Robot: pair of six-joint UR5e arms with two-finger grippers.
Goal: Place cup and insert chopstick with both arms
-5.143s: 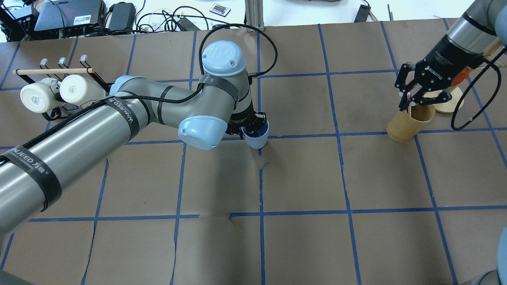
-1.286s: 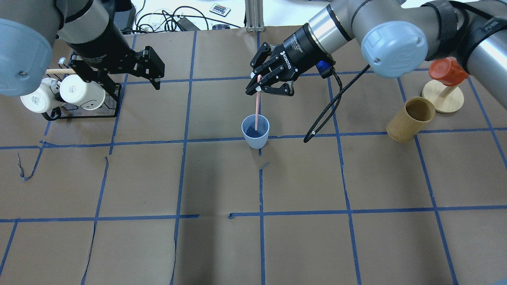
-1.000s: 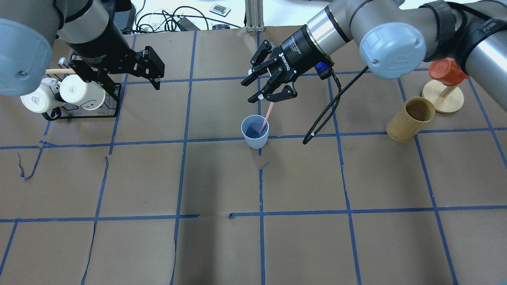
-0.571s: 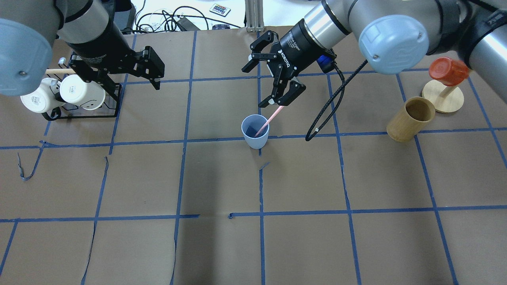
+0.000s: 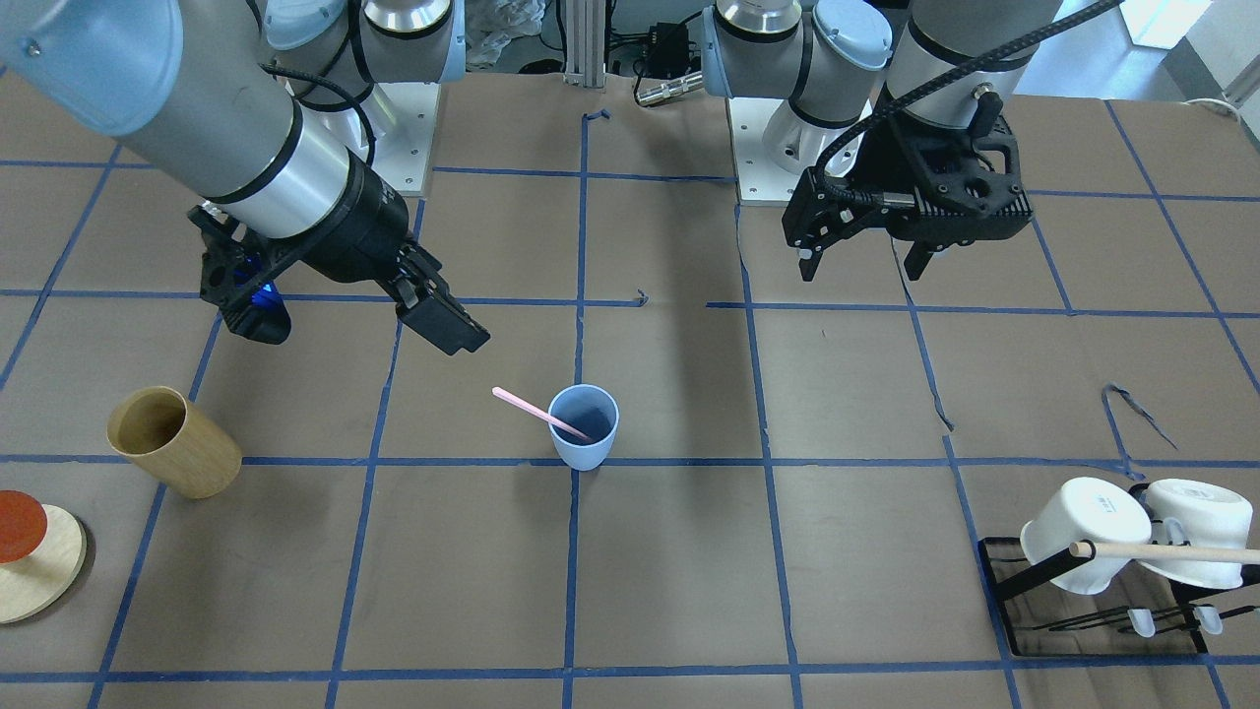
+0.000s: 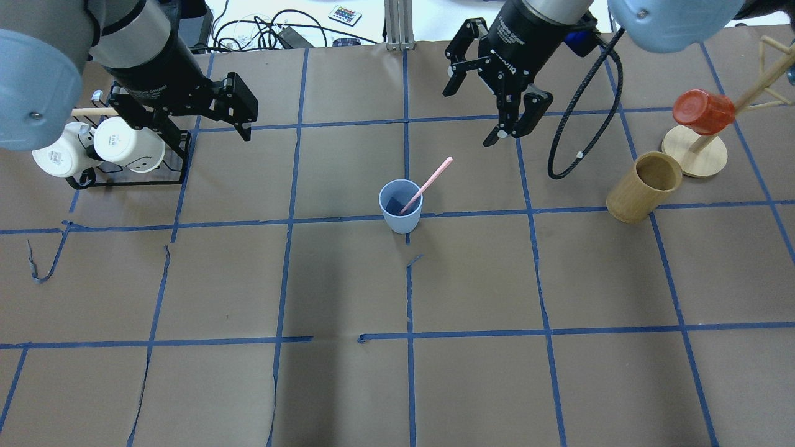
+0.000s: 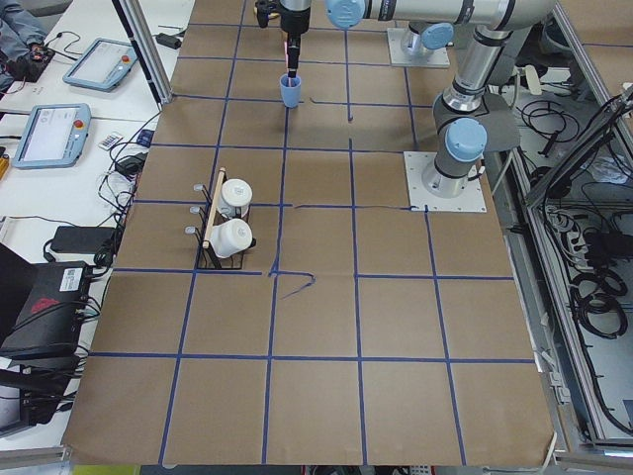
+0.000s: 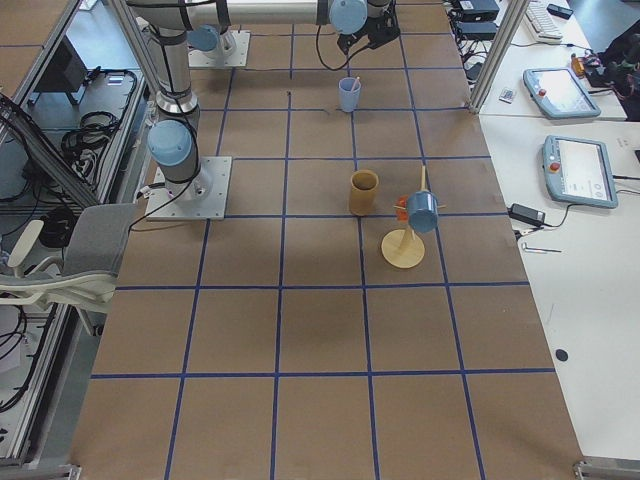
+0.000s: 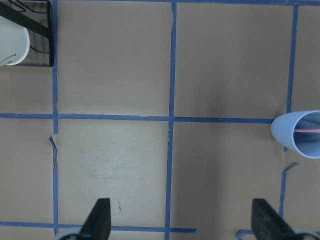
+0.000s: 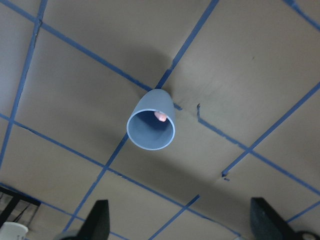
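Overhead: the cup (image 6: 402, 222) stands upright near the middle of the counter (image 6: 348, 385), beside a tape crossing. The chopstick (image 6: 431, 180) has its lower end inside the cup. Its long axis is tilted, and the upper end leans over the rim toward the far right. The right tool (image 6: 467, 118) hangs on that side, spread wide and gripping nothing, near the stick's tip but clear of it.

Front-facing: the left tool (image 5: 858, 268) is likewise wide open and empty, well apart from the cup and farther from it than the right one.

Side views: the cup is tiny, with the stick rising out of it. The tools are too small to judge there.

Left wrist: the cup sits at the right edge, and only bare counter lies between the parted fingertips.

Right wrist: the cup is near centre, and the stick shows only as a pink dot at the rim.

Both steps look done. Any retreat by the right arm should go up and away, not across the leaning tip.
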